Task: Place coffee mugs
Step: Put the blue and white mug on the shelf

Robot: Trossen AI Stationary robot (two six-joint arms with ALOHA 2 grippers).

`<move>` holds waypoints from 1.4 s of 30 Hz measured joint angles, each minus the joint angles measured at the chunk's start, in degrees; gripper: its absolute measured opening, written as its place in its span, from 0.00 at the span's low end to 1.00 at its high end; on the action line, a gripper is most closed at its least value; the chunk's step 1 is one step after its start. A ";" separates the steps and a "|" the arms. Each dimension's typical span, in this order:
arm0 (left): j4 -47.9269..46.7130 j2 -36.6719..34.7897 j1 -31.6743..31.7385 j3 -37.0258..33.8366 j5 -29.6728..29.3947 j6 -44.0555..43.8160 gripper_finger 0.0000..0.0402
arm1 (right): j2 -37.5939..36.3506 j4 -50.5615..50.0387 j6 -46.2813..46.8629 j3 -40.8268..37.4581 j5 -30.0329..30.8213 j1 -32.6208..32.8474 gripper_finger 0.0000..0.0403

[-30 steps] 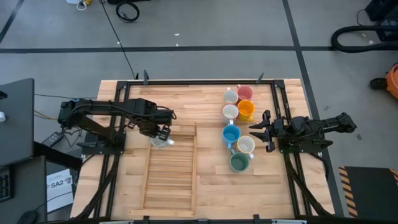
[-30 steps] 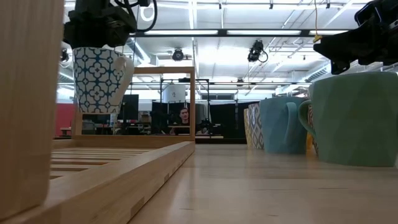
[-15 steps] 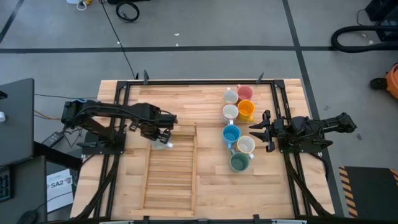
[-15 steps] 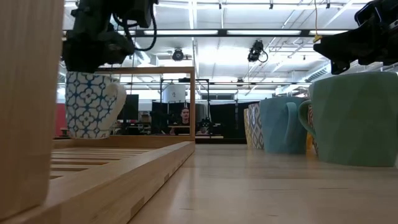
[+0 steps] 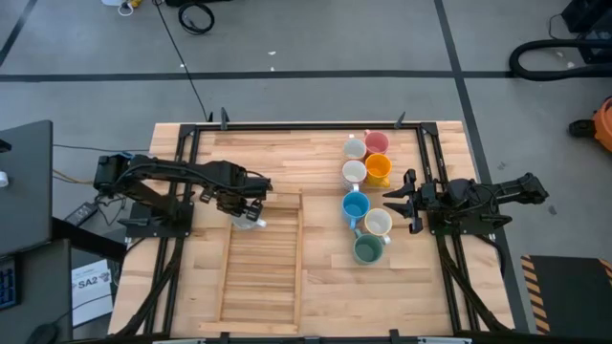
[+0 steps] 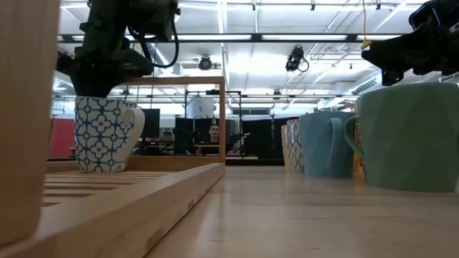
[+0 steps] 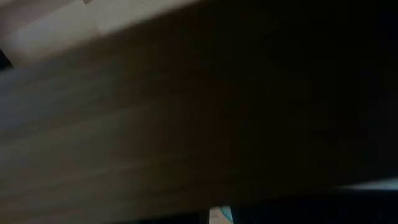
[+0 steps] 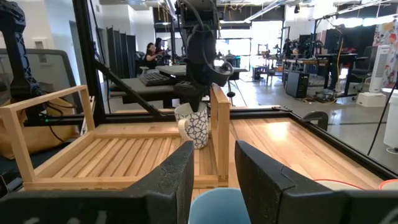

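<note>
White ceramic mug with blue floral pattern (image 6: 105, 134) stands upright on the slatted wooden tray (image 5: 260, 263), in its far left corner, away from the other mugs. Left gripper (image 6: 107, 68) sits directly on its rim; whether the fingers clasp it, cannot tell. Right gripper (image 5: 394, 200) hovers part-open, empty, beside the blue mug (image 5: 355, 206).

One legible marking only: "SA2" in dark print on a white paper sheet (image 5: 92, 283) lying on the floor beside the wooden desk (image 5: 316, 287), by its left near corner. Smaller print beneath it too small to read.
</note>
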 joint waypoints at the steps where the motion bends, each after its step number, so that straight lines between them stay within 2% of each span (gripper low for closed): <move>1: 0.04 0.00 -0.01 0.00 0.00 0.02 0.11 | 0.02 0.00 0.00 -0.02 0.00 0.00 0.31; 13: -0.12 0.06 -0.01 -0.09 -1.13 -1.49 0.26 | 0.00 0.00 0.00 -0.02 0.00 -0.02 0.31; 25: -0.20 0.05 -0.03 -0.10 -2.01 -1.45 0.50 | 0.01 0.00 0.00 -0.01 0.00 0.00 0.31; 35: -2.33 -0.69 -0.03 -0.10 -2.01 -1.71 0.51 | 0.01 0.00 0.00 -0.01 0.00 -0.01 0.31; 42: -3.93 -5.01 -0.10 1.27 -2.01 -1.49 0.51 | 0.02 -0.11 0.00 -0.02 0.00 0.00 0.31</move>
